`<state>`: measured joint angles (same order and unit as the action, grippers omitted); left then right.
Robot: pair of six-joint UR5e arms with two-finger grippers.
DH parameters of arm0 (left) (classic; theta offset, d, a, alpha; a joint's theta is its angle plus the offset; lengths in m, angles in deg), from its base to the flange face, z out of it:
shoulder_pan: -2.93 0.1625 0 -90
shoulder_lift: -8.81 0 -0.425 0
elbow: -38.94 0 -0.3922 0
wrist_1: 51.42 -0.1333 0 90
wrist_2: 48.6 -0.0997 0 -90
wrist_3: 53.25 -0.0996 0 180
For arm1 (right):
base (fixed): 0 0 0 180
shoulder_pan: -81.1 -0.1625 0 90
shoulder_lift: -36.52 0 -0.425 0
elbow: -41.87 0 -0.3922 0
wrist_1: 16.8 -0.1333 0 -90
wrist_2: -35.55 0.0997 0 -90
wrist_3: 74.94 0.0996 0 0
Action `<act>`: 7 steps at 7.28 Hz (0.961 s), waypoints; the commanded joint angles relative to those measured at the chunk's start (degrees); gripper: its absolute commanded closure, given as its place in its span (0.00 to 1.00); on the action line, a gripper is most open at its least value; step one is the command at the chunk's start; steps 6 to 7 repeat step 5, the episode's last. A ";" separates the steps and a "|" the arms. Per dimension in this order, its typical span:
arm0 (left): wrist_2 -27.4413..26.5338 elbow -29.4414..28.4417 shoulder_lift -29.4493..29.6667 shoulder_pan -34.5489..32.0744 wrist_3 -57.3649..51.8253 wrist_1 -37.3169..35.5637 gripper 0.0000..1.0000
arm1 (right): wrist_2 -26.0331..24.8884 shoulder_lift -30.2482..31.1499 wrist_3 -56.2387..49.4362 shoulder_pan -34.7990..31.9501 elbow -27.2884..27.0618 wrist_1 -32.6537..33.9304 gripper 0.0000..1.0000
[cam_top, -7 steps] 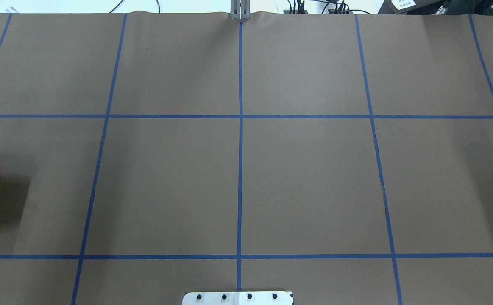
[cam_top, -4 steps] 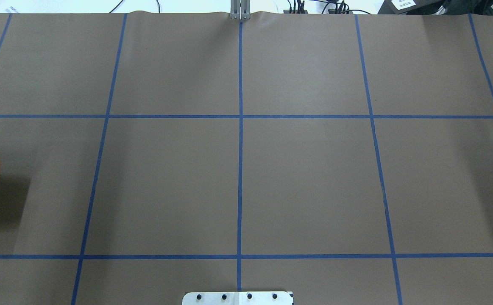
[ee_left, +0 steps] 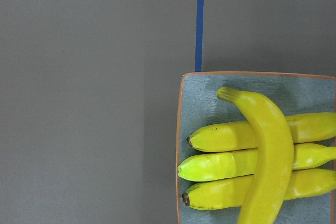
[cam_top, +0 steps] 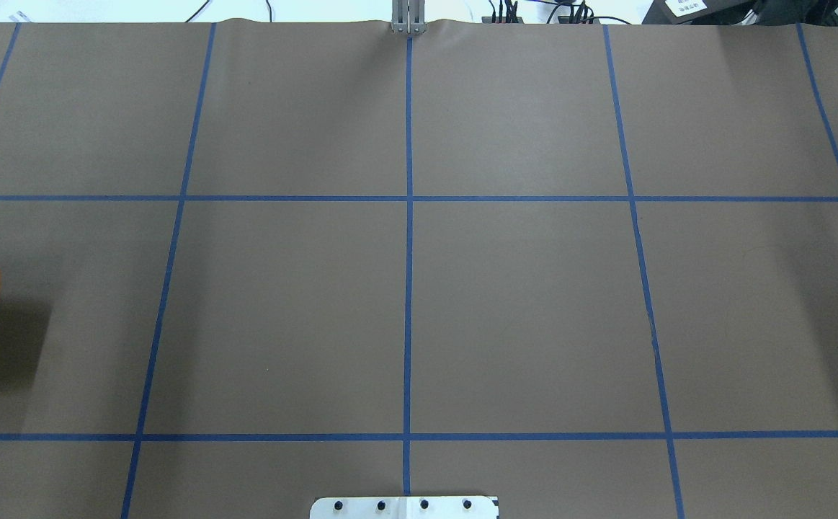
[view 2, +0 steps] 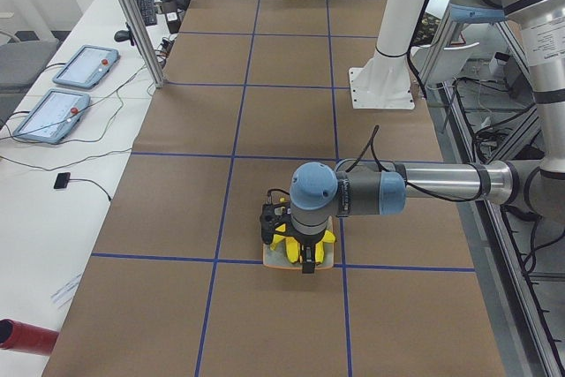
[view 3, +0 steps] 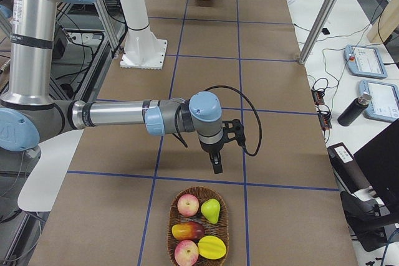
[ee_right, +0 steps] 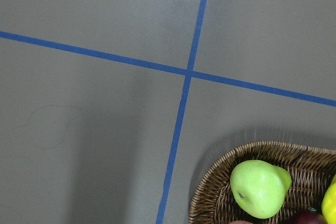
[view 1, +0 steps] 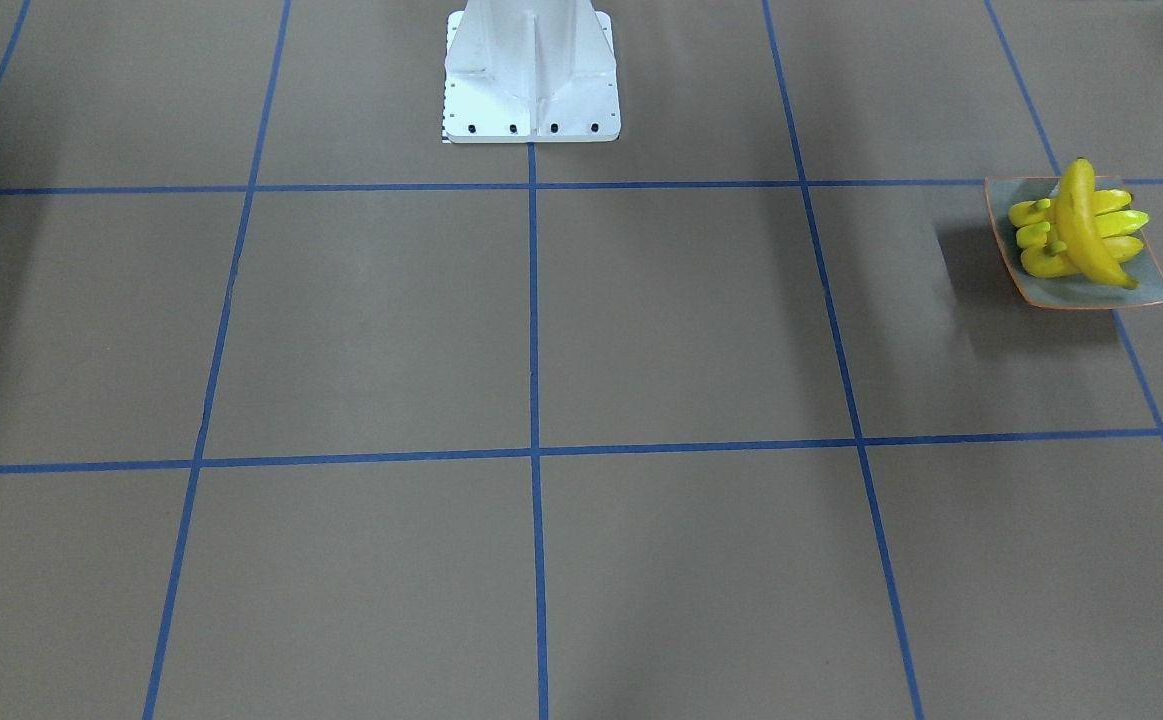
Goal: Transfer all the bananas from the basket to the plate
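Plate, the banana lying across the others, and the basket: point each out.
plate (ee_left: 197,103), left wrist view, bare floor near its upper left corner.
crosswise banana (ee_left: 270,150), left wrist view, middle of its body.
basket (ee_right: 215,187), right wrist view, woven wall just inside the rim.

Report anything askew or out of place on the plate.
One longer banana lies crosswise atop three side-by-side bananas on the plate. Nothing looks spilled or damaged.

4 bananas (view 1: 1081,235) crowding plate (view 1: 1151,287), left gripper (view 2: 307,264) above it
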<state>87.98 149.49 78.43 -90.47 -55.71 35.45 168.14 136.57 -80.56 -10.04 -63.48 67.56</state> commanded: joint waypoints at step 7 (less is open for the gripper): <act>0.00 0.10 -0.71 0.06 0.00 0.13 0.00 | -0.14 -0.20 0.17 -0.09 0.23 0.11 0.00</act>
